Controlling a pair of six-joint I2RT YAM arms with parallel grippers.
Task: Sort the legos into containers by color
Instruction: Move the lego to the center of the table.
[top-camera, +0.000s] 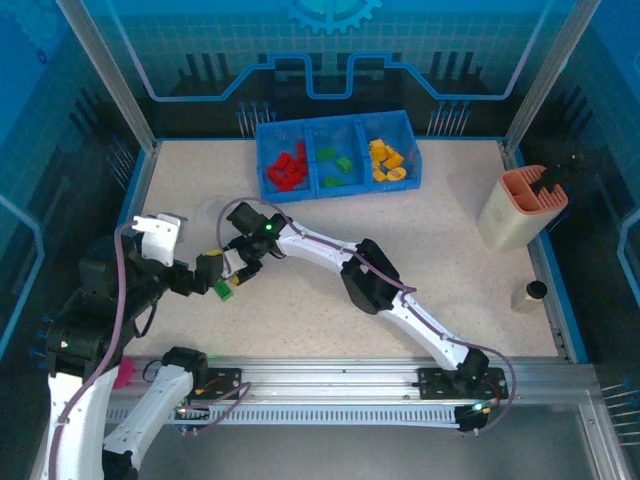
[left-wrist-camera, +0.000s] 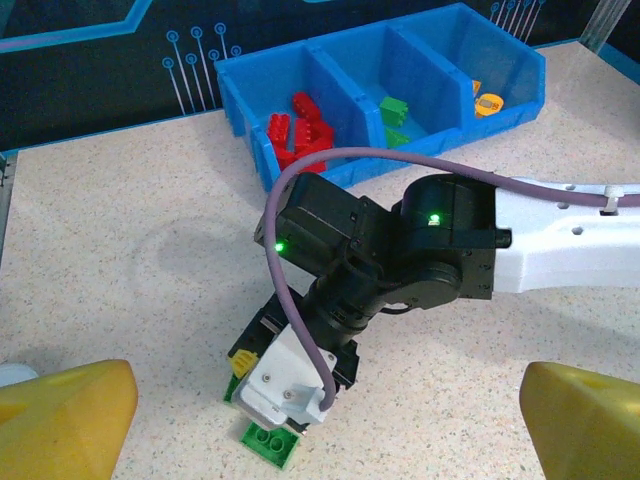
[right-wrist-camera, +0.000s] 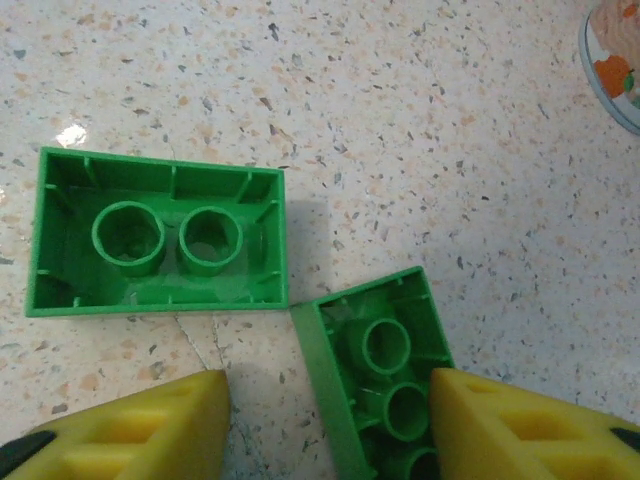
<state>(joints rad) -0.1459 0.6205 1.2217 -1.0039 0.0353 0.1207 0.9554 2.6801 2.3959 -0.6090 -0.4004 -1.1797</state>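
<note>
Sorting scene, read from left to right. At the near left, the left end effector (top-camera: 207, 270) hangs with its jaws spread wide and nothing between them. Its yellow pads (left-wrist-camera: 65, 420) frame the view from its own wrist.

Just to its right, the right end effector (right-wrist-camera: 325, 425) is low over the speckled surface (top-camera: 450, 250). It straddles one of two loose green legos. The step in hand looks like the pickup of a green brick.

From the right wrist, both bricks lie upside down, with hollow undersides and round tubes facing up. The left brick (right-wrist-camera: 160, 235) lies flat and apart from the jaws. The right brick (right-wrist-camera: 375, 370) sits at an angle between the yellow pads. The right pad is against it, or nearly so, and a gap shows beside the left pad. The jaws are therefore not yet clamped.

The next move calls for closing squarely on the angled brick without nudging its neighbour. The brick then needs lifting and carrying to the middle compartment.

At the far centre stands the blue tray (top-camera: 261, 150). Its compartments hold red legos (top-camera: 288, 168), green legos (top-camera: 335, 165) and orange-yellow legos (top-camera: 387, 162).
</note>
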